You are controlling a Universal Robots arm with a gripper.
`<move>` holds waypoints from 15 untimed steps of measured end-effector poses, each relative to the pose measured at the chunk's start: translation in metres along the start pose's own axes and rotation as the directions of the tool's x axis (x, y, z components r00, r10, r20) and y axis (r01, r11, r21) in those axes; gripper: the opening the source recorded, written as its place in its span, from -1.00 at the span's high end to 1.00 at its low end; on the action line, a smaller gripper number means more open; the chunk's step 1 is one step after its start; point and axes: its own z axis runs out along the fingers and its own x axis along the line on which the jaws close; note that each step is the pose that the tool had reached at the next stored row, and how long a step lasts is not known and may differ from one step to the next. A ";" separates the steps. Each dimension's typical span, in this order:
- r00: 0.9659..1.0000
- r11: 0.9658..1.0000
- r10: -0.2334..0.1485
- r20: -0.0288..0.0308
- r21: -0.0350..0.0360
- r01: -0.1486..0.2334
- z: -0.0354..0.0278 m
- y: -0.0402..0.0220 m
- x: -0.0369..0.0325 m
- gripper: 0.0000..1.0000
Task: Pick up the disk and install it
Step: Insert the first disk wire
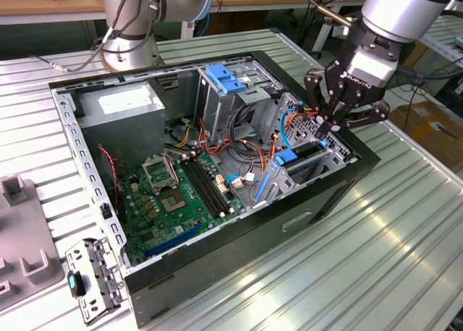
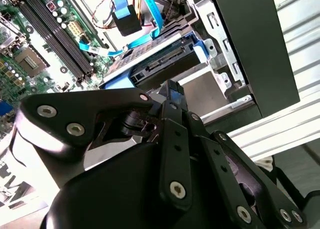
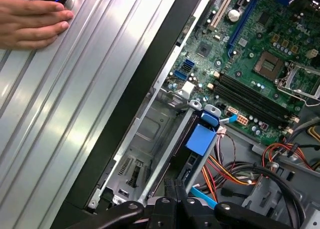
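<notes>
At the exterior view's left edge a grey fixture is seen on the ribbed metal table. A small metal bracket with a blue latch is laid just beside it, in the lower left of the frame. The open computer case is set across the middle. A grey box with a white label is housed in its upper left corner, the motherboard is spread below that, and a blue-topped drive cage is mounted further right.

Right of centre the disk is lodged in the bay at the case's right end. Its long axis is laid from lower left to upper right, with its blue end turned toward the motherboard and the other end toward the gripper. The fingers are drawn together at that far end; whether the disk is pinched cannot be told.

In the first wrist view a person's hand is laid on the table outside the case.
</notes>
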 end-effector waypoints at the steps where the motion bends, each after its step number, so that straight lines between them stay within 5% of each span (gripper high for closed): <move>1: 1.000 1.000 -0.001 0.000 0.000 0.001 0.0000 -0.0008 0.0002 0.79; 9: 0.999 0.999 -0.035 -0.001 0.000 0.035 0.0000 -0.0101 0.0030 0.79; 15: 0.993 0.993 -0.119 -0.002 -0.001 0.119 -0.0007 -0.0109 0.0035 0.79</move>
